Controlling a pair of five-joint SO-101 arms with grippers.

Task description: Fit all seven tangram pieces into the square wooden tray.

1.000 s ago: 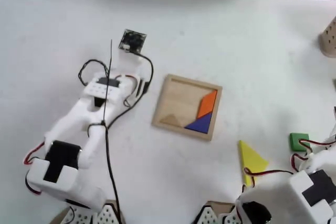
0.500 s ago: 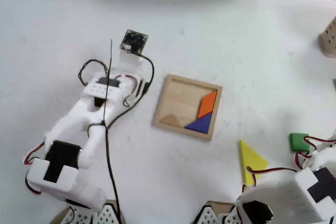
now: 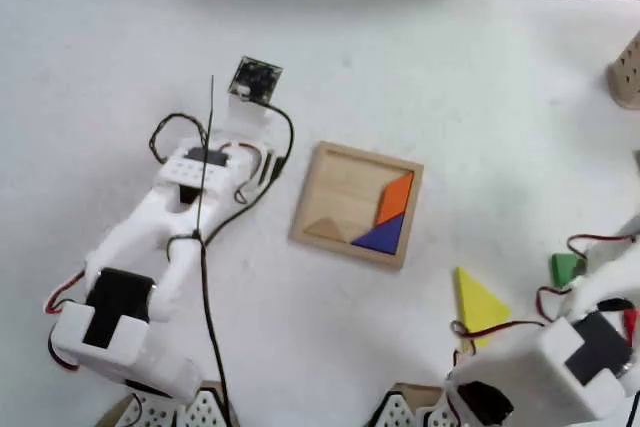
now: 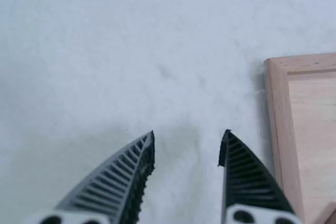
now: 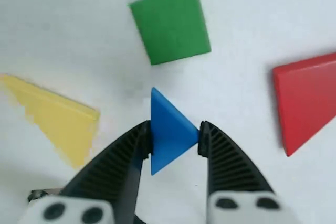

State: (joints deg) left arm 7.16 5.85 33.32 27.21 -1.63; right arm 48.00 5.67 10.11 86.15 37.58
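Right gripper [image 5: 174,129] - fingers pinch small blue triangle [image 5: 167,121], between green square [image 5: 170,23], yellow triangle [image 5: 58,114] and red piece [image 5: 307,98]. Left gripper [image 4: 186,142] - fingers spread over worktop [image 4: 131,51], just beside wooden tray [image 4: 275,119] holding orange piece [image 3: 396,194], purple piece [image 3: 384,237].

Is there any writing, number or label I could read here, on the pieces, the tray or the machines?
None can be read.
The wooden tray, the blue triangle in the right pincer, the green square, the yellow triangle and the red piece are plain.
The small dark board on the left arm is too small to show any marking.
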